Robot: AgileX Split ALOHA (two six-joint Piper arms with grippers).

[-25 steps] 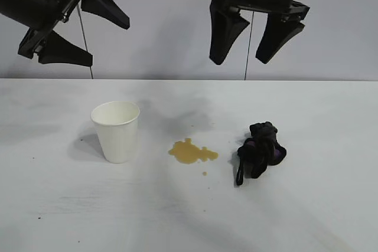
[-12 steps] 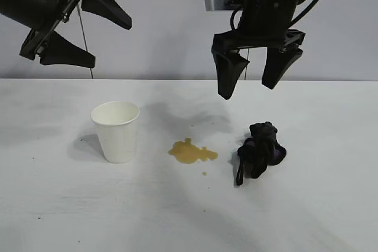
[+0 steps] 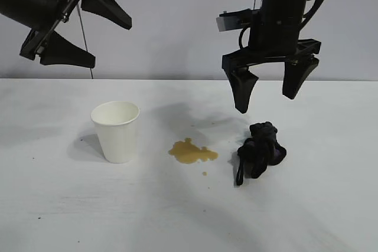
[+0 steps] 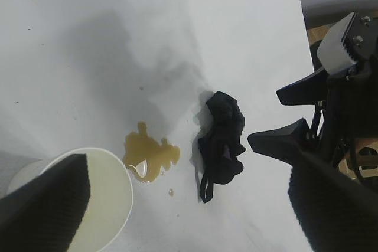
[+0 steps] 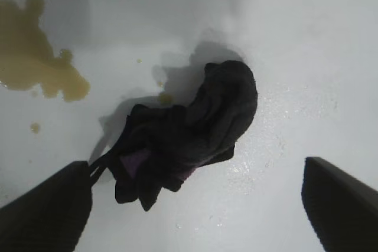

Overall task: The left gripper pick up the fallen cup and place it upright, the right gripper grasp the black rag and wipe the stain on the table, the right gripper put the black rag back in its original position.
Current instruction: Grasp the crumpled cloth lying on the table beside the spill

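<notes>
Right gripper [image 3: 268,97] poised over the black rag [image 3: 260,150], jaws spread wide and empty.

The white paper cup [image 3: 116,131] is seen upright at the left of the bench [image 3: 65,210], tapered, with a rolled rim. A yellowish-brown stain [image 3: 191,152] with a tiny separate droplet is spread between the cup and the rag, apart from both. The rag is bunched into soft folds at the right, a hint of purple showing inside and a thin strap trailing toward the near edge. The right gripper is pointed straight down above the rag, its two black wedge-shaped fingers held clear of the cloth; nothing is seen between them and it. The left gripper [image 3: 88,28] is held high at the far left, above the cup, jaws likewise spread and empty. The bench top is flat, white and faintly scuffed.
</notes>
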